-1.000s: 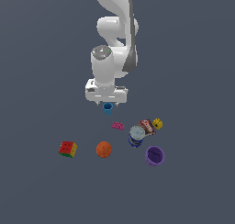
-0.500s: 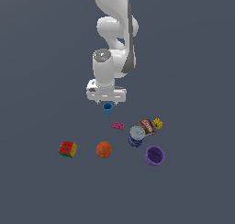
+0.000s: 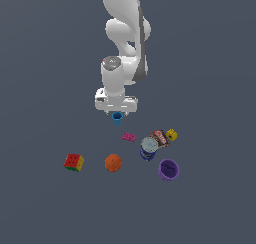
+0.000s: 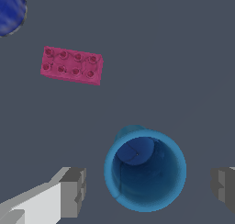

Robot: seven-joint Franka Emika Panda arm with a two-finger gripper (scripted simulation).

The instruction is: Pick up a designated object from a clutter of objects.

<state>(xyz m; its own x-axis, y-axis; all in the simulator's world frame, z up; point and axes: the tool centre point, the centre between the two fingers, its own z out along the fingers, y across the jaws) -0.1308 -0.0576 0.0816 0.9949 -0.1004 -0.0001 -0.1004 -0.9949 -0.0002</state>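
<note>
Gripper (image 3: 117, 113) spread wide over blue cup (image 4: 145, 170), upright, mouth up, sitting between fingers (image 4: 72, 192). Gaps on both sides, no contact. Pink brick (image 4: 71, 65) near cup. Exterior view: cube (image 3: 73, 162), ball (image 3: 113, 162), can (image 3: 148, 147), packet (image 3: 160, 137), yellow block (image 3: 171, 134), purple cup (image 3: 169, 169) scattered further off.

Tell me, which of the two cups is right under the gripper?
The small bright-blue cup. It sits directly beneath the gripper, between its open fingers. The larger purple cup stands well away, beyond the blue can.
</note>
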